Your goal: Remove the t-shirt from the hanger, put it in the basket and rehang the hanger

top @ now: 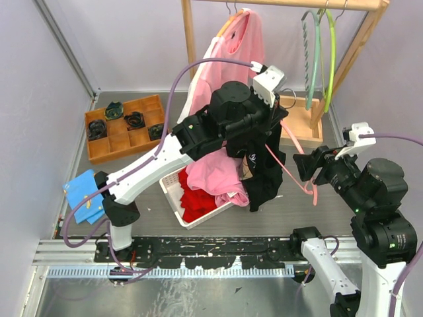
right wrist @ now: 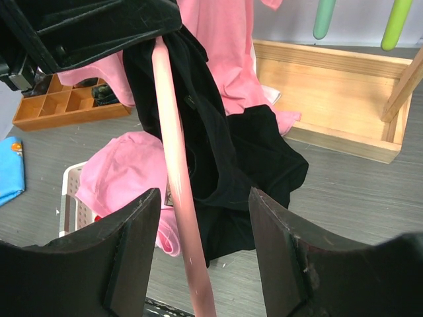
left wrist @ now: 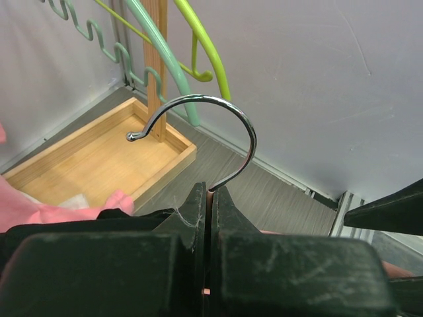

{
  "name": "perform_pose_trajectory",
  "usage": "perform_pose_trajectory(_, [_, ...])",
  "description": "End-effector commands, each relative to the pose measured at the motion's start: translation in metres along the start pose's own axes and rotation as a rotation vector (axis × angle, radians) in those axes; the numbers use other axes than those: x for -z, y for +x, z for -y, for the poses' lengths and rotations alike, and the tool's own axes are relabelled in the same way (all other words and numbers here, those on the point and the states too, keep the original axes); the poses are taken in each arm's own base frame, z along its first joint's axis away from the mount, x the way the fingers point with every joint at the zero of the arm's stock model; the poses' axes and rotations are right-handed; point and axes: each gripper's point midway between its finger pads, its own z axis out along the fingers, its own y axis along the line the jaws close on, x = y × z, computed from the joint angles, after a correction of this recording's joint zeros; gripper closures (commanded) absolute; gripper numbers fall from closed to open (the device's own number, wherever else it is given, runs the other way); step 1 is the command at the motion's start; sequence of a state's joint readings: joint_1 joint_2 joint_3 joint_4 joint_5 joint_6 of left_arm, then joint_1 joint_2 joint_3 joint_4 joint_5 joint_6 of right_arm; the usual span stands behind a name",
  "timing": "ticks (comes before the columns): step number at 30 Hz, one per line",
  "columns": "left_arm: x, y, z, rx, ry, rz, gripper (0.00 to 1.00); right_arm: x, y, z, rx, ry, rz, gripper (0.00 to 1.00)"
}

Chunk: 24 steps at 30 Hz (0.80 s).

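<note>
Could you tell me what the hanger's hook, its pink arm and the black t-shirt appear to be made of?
The hook looks like polished metal: silvery, bright highlights. The pink arm is probably plastic: smooth, soft sheen. The black t-shirt is soft matte fabric, hanging in limp folds.

No legible text, labels, brands, numbers anywhere; small white mark (top: pixel 254 157) on black t-shirt (top: pixel 266 181) unreadable.

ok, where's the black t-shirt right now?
Top view, centre: the black t-shirt hangs off the pink hanger held by the left pincer, just right of the white basket.
</note>
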State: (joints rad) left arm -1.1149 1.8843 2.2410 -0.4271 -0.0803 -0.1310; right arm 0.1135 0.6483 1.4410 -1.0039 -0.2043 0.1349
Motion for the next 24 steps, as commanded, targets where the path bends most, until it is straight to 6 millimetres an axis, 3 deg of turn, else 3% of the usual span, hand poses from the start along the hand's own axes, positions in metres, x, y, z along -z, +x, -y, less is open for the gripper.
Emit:
perform_pose_trajectory(1, [0.002, -0.025, 0.007, -0.011, 0.015, 0.067, 1.0, -0.006, -0.01, 0.001, 0.02, -0.001, 0.036, 0.39])
perform_pose_trajectory(13, [-0.003, -0.024, 0.014, -0.018, 0.029, 0.059, 1.0, -0.011, -0.014, 0.002, 0.033, -0.001, 0.032, 0.58])
perform_pose_trajectory(24, [-0.001, -0.032, 0.019, -0.019, 0.041, 0.075, 1.0, -0.015, -0.01, 0.003, 0.034, -0.004, 0.018, 0.59])
